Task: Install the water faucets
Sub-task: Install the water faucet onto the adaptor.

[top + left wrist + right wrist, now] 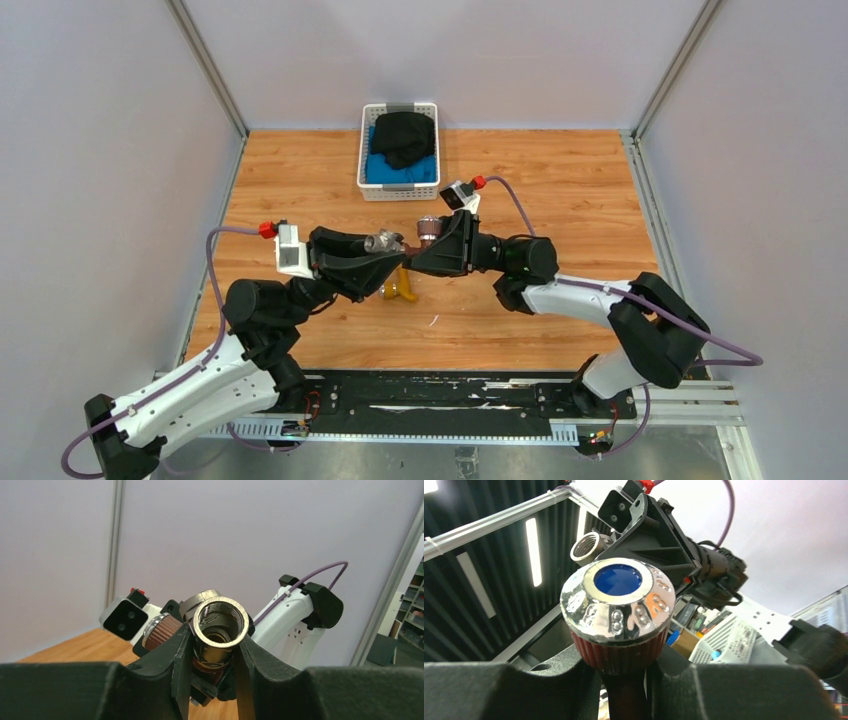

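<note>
My left gripper (pixel 386 247) is shut on a stubby grey threaded fitting (pixel 381 240), held above the table's middle. In the left wrist view the fitting (pixel 220 621) sits between my fingers, open end toward the camera. My right gripper (pixel 424 246) is shut on the dark reddish-brown faucet (pixel 428 231). Its chrome knob with a blue mark (pixel 618 580) fills the right wrist view, above the gripper (pixel 624 680), and the fitting (pixel 586 548) shows just behind it. Fitting and faucet meet end to end. The brass-yellow faucet (pixel 400 288) lies on the table below both grippers.
A white basket (pixel 362 150) holding black and blue cloth stands at the back of the wooden table. Grey walls close in the left, right and back. A black rail (pixel 430 400) runs along the near edge between the arm bases.
</note>
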Robot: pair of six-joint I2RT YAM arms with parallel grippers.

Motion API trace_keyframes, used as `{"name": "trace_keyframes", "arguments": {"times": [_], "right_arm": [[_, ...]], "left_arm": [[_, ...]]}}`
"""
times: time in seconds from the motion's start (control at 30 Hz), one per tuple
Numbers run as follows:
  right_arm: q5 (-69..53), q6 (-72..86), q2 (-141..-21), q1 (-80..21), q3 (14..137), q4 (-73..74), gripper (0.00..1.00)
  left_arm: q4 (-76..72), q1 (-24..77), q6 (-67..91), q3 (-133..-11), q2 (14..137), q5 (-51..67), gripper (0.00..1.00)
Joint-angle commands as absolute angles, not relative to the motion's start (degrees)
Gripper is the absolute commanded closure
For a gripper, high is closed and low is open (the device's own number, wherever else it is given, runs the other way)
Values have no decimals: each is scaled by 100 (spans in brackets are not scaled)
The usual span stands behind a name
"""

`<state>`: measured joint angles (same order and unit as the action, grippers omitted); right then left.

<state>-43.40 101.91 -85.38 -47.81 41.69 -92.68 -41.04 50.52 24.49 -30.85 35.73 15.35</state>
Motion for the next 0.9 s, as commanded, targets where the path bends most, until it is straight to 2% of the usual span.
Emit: {"name": "trace_keyframes", "arguments": {"times": [0.0,0.17,0.37,0.73,0.87], "right_arm": [[-4052,9417,-8721,-4708,3797,-9140,100],[-3895,9079,-8644,-4669,3684,-9141,100],[-3767,9045,-8590,-4619,3654,-9140,100],[-3693,9090,-8531,-4500,3625,-9140,100],[-3674,9039,-8486,-4460,3578,-9134,100]], "left_arm": [[-3131,5335,2655,-3192,3650,1879,63],[-2867,5335,2665,-3231,3557,1794,46],[-2686,5335,2652,-3338,3542,1806,37],[-2381,5334,2660,-3446,3367,1461,1],[-2215,5335,2760,-3526,3348,1110,0]]}}
